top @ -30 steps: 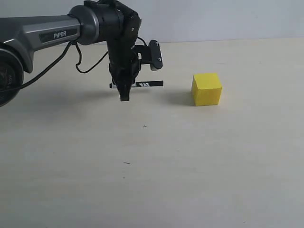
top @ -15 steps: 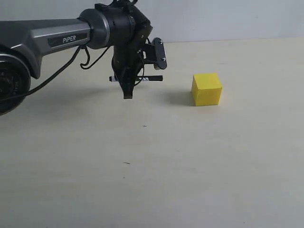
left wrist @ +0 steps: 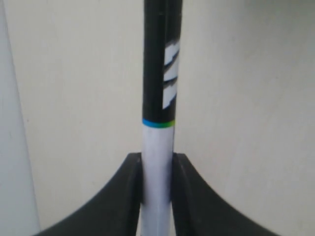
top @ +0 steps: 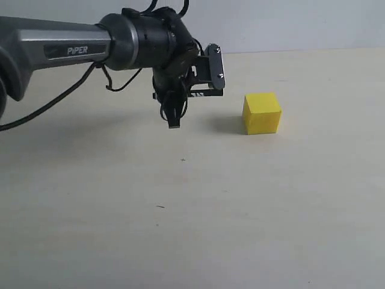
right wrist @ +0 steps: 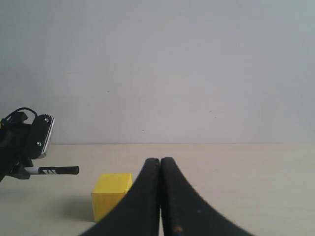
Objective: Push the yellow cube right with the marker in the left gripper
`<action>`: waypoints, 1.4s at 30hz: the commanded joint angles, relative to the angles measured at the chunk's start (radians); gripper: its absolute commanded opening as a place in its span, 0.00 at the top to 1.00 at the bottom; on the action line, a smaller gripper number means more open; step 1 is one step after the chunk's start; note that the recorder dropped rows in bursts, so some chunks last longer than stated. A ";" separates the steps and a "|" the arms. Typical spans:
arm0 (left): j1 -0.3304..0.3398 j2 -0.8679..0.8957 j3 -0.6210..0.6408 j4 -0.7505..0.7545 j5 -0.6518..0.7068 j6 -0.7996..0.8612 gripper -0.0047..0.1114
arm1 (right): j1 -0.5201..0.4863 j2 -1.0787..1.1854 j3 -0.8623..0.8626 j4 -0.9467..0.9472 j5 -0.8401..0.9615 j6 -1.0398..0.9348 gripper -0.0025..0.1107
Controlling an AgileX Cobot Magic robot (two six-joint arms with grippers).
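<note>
1. Exterior: the left jaws clamp the marker (top: 204,94) crosswise. Its long axis lies level and aims at the yellow cube (top: 261,112), which sits apart to the jaws' right on the counter (top: 180,211).
2. Left wrist: the jaws pinch the white barrel; the black end juts ahead, and no cube shows.
3. Right wrist: the right jaws are pressed together, empty, with the cube ahead of them.

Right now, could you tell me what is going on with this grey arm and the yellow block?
The dark grey-black left gripper is clamped on a slim white marker with a black cap, holding it level above the pale table. Its tip points toward the small bright yellow cube, with a gap between them, so no push has begun. The right gripper is shut and empty.
</note>
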 commanded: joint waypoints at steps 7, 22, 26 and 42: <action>-0.090 -0.110 0.363 1.008 -0.183 -0.999 0.96 | -0.005 -0.007 0.005 -0.001 -0.005 -0.003 0.98; -0.128 -0.070 0.356 0.806 -0.222 -0.770 0.96 | -0.005 -0.007 0.005 -0.001 -0.005 -0.003 0.98; -0.128 -0.067 0.340 0.750 -0.222 -0.728 0.96 | -0.005 -0.007 0.005 -0.001 -0.005 -0.003 0.98; -0.129 -0.010 0.253 0.516 -0.203 -0.529 0.96 | -0.005 -0.007 0.005 -0.001 -0.005 -0.003 0.98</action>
